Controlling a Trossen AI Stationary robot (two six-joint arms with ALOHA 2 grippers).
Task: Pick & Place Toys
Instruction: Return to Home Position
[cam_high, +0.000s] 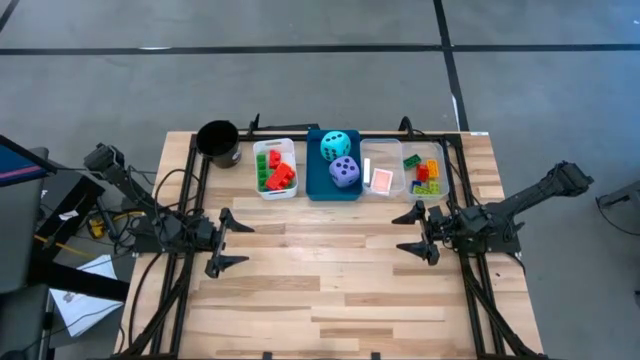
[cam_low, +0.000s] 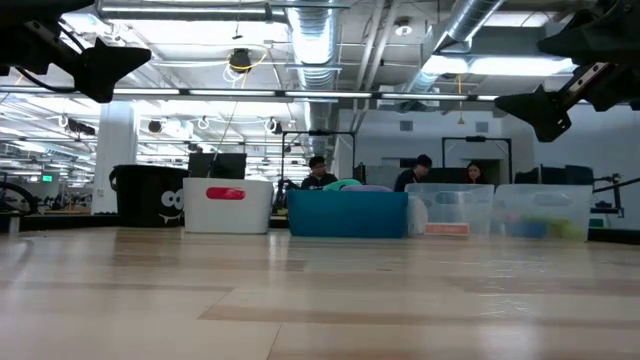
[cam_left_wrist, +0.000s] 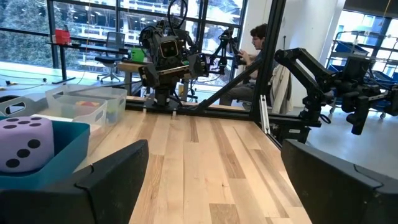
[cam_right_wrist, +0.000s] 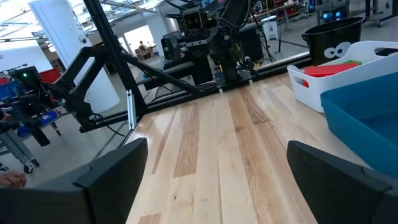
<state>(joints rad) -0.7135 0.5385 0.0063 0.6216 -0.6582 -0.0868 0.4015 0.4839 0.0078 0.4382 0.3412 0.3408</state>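
1. My left gripper (cam_high: 236, 243) hangs raised over the table's (cam_high: 330, 300) left side, pointing inward, jaws spread, empty.
2. Back row: red and green bricks (cam_high: 274, 170) in white bin (cam_high: 276, 143); cyan die (cam_high: 336, 145) and purple die (cam_high: 345, 172) in blue bin (cam_high: 318, 186); orange card (cam_high: 382, 180) flat in clear bin (cam_high: 374, 155).
3. My right gripper (cam_high: 408, 233) mirrors it on the right side, jaws spread, empty.

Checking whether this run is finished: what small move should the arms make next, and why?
Probably just ease both arms back to rest. The left gripper and right gripper hang open and empty over bare table, and no toy lies loose: bricks sit in the white bin, the cyan die and purple die in the blue bin, a card in a clear bin.
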